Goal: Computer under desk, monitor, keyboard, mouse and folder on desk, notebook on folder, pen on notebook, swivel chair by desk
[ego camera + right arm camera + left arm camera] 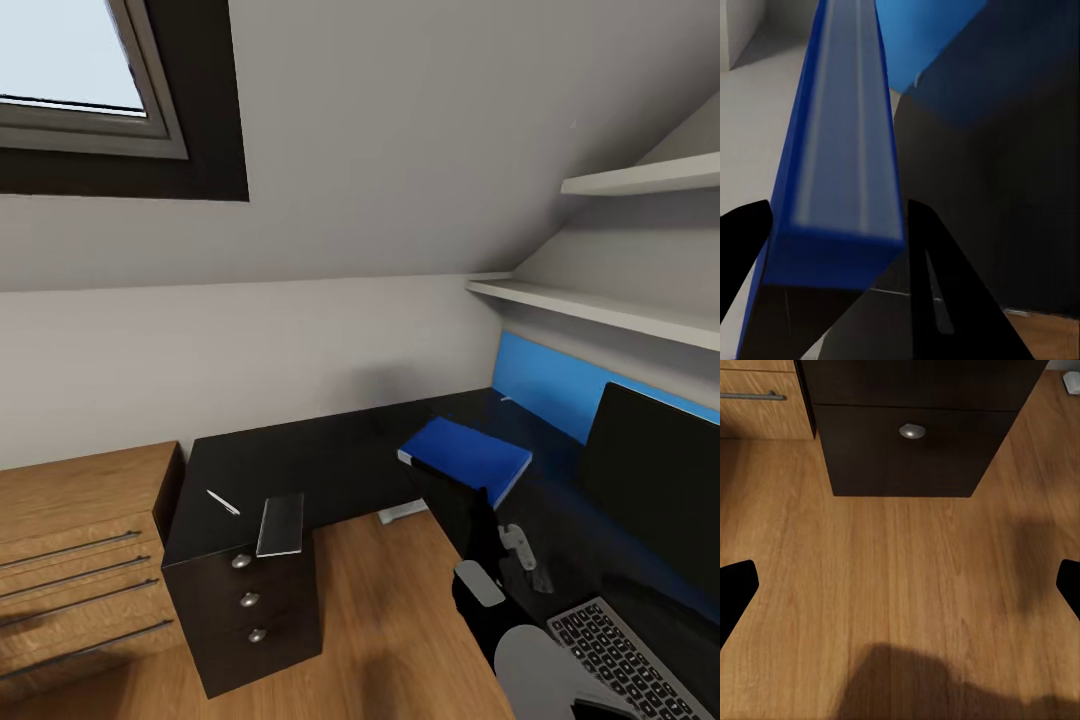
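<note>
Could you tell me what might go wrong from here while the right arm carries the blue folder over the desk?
1. The right gripper pinches the bright blue folder only at one edge, so it may tilt or slip.
2. The wide black monitor and silver-grey keyboard lie close to the arm; lowering could bump them.
3. The thin white pen and a grey flat notebook rest near the black desk edge.

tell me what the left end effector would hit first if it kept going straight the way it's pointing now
Probably the wooden floor: the left wrist view looks down on bare boards between the open fingertips. The desk's black drawer front with its round knob lies further ahead, but depth is hard to judge.
</note>
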Motion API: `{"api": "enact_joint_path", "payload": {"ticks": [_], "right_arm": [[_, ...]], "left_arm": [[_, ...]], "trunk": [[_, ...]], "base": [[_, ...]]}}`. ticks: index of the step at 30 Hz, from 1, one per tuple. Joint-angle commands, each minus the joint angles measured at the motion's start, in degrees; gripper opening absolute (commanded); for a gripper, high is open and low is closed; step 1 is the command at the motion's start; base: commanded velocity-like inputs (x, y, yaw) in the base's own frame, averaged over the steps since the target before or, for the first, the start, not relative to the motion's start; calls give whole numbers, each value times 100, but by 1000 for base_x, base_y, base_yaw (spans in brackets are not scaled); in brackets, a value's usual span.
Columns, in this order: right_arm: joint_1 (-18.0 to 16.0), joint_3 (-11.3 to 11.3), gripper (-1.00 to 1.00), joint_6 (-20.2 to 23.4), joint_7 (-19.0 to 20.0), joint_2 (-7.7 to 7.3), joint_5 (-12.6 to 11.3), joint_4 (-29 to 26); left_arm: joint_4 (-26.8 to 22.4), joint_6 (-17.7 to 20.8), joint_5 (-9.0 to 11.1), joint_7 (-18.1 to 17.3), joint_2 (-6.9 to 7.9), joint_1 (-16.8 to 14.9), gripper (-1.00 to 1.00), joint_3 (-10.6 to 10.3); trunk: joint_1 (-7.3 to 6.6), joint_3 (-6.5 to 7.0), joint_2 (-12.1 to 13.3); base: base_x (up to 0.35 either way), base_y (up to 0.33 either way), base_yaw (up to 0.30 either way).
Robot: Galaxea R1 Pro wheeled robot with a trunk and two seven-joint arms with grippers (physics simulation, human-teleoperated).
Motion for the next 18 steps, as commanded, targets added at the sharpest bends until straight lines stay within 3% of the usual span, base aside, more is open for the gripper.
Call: {"api": "enact_joint_path", "payload": {"ticks": [1, 5, 11, 18], "right_arm": [[-6, -14, -100, -57, 62, 21, -56, 34], [-6, -30, -100, -300, 39, 95, -155, 136], [-6, -31, -100, -399, -83, 101, -773, 163], [-6, -24, -100, -382, -96, 100, -890, 169]], "left_arm": [[2, -15, 0, -18, -2, -4, 100, 24], [-2, -15, 0, -17, -2, -4, 100, 24], [-5, -15, 7, -17, -2, -4, 100, 31], [-6, -15, 6, -17, -2, -4, 100, 33]], "trunk": [[2, -11, -10], [2, -11, -10], [2, -11, -10], [2, -11, -10]], "base": [[0, 0, 0], [0, 0, 0], [0, 0, 0], [-1, 0, 0]]}}
